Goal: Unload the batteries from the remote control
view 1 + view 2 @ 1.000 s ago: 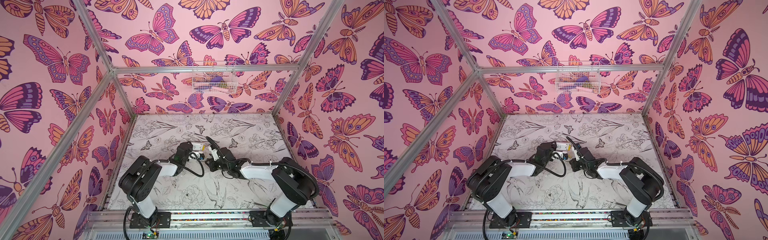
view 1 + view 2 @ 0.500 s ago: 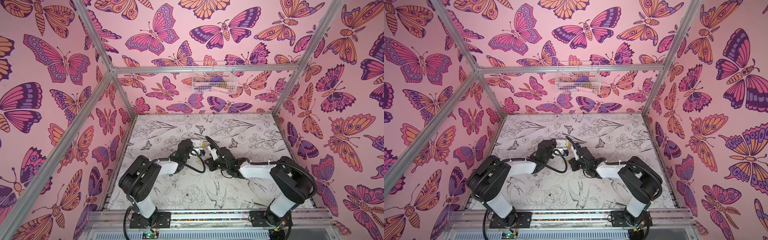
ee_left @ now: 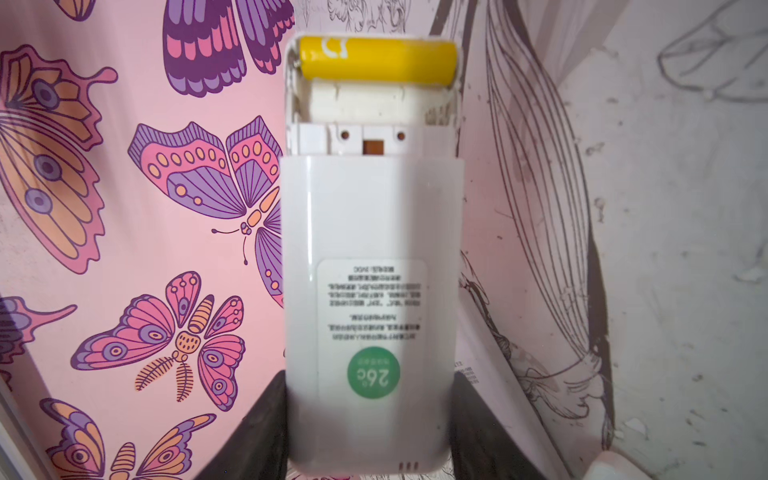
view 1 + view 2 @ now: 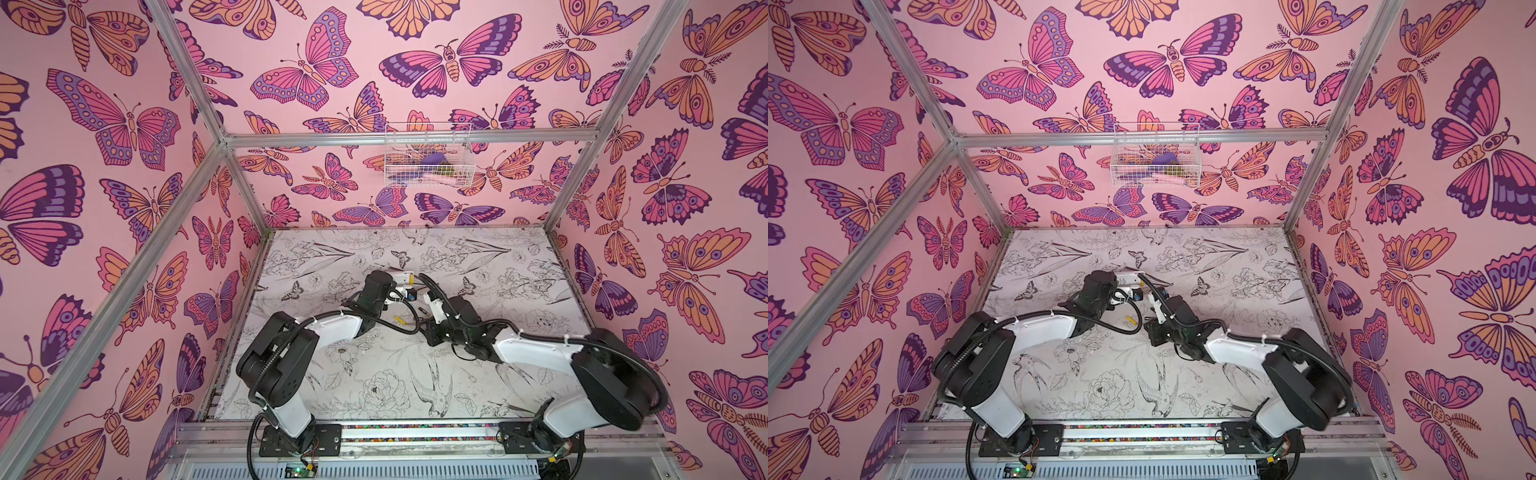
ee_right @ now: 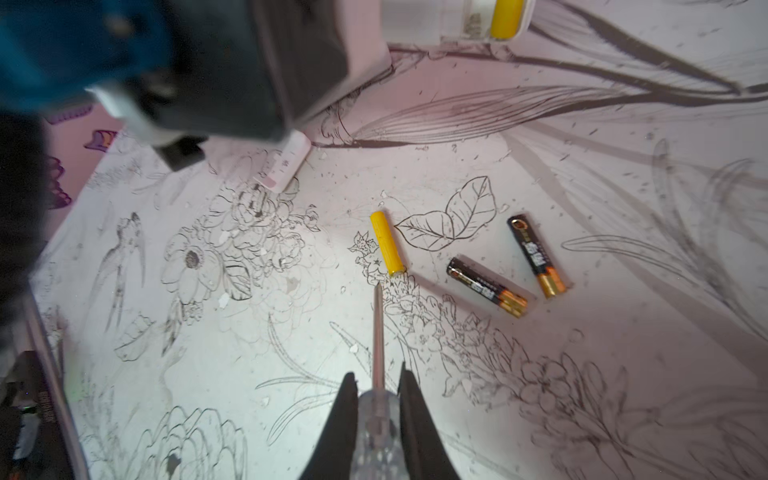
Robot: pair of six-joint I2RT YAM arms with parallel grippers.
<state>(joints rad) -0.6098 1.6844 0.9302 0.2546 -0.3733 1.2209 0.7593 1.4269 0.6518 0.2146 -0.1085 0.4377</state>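
The left gripper (image 3: 368, 382) is clamped on the sides of the white remote (image 3: 370, 232) and holds it off the table (image 4: 478, 266), a little left of the middle, with the open battery bay pointing right. The cover is off. One slot in the bay lies bare, and at the very end sits the last yellow battery (image 3: 376, 58), which is not out yet.

The right gripper (image 5: 378, 372) is closed tight on the clear handle of the screwdriver (image 5: 377, 332). Its thin shaft points at the table, and the tip stops just short of the loose yellow battery (image 5: 387, 243), which lies flat near the middle between the two arms. That battery also shows in both top views (image 4: 400, 320). The two black batteries (image 5: 486, 286) lie flat near it. They are close to each other but not touching, and in the top views the right arm mostly hides them.

A white flat piece (image 5: 286, 166) lies on the table half under the left arm. I cannot tell what it is.

Compared with a second ago, the left arm has carried the remote slightly toward the far side. The right arm has barely shifted. Neither grip has changed, and the loose yellow battery has come into view on the table.
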